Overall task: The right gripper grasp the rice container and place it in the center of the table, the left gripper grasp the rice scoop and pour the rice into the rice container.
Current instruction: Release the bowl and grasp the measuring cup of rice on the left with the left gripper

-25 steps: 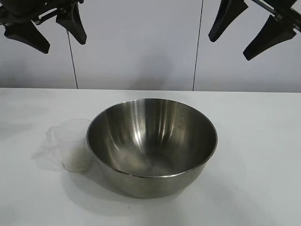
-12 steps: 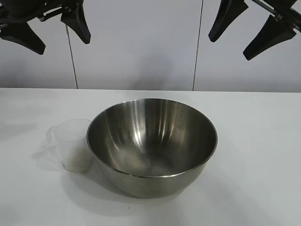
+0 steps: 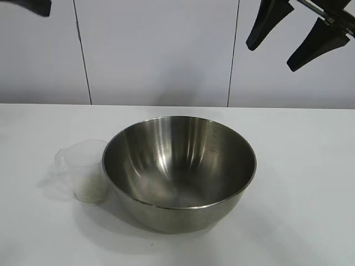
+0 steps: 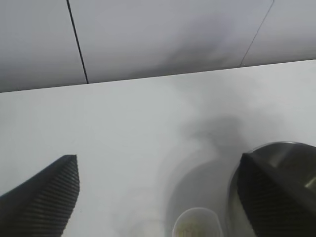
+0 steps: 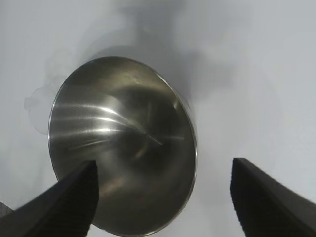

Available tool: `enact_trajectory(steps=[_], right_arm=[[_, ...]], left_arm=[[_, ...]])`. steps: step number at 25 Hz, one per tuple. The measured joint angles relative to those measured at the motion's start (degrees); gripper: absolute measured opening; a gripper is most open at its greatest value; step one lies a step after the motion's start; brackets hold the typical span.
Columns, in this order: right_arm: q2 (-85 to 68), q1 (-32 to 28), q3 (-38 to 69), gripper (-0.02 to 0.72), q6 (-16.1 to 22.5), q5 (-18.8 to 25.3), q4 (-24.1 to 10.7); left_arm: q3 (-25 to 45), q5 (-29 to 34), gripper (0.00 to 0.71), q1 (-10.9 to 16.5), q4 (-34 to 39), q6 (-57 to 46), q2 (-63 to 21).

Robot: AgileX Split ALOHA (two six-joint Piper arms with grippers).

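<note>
The rice container (image 3: 178,166), a wide shiny steel bowl, stands upright in the middle of the white table (image 3: 310,183). Touching its left side is the rice scoop (image 3: 86,169), a small clear plastic cup with rice (image 3: 91,189) in its bottom. High at the top right hangs my right gripper (image 3: 270,55), open and holding nothing. In its wrist view the right gripper (image 5: 164,164) looks down on the bowl (image 5: 123,143). Of the left arm only one black finger (image 3: 34,5) shows at the top left corner. The left gripper (image 4: 159,158) is open, high above the scoop (image 4: 195,224).
A pale grey panelled wall (image 3: 161,50) stands behind the table's far edge. Bare tabletop lies to the right of the bowl and in front of it.
The left gripper has risen and shifted left, almost leaving the top of the exterior view. The right gripper, bowl and scoop have not moved.
</note>
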Motion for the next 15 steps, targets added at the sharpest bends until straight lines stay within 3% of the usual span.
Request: enact_trajectory(steps=[3, 7, 12, 15], right_arm=[[0.0, 0.0, 0.0, 0.517, 0.0, 0.3, 0.0], [0.0, 0.0, 0.0, 0.517, 0.0, 0.3, -0.1], [0.0, 0.0, 0.0, 0.517, -0.2, 0.3, -0.5], [0.0, 0.0, 0.0, 0.517, -0.2, 0.4, -0.6]], left_arm=[[11.6, -7.9, 0.622, 0.0, 0.0, 0.0, -4.3], [22.0, -19.3, 0.612, 0.0, 0.0, 0.1, -5.2], [32.1, -39.5, 0.608, 0.0, 1.0, 2.5, -5.2], [36.0, -46.1, 0.604, 0.0, 1.1, 4.3, -3.1]])
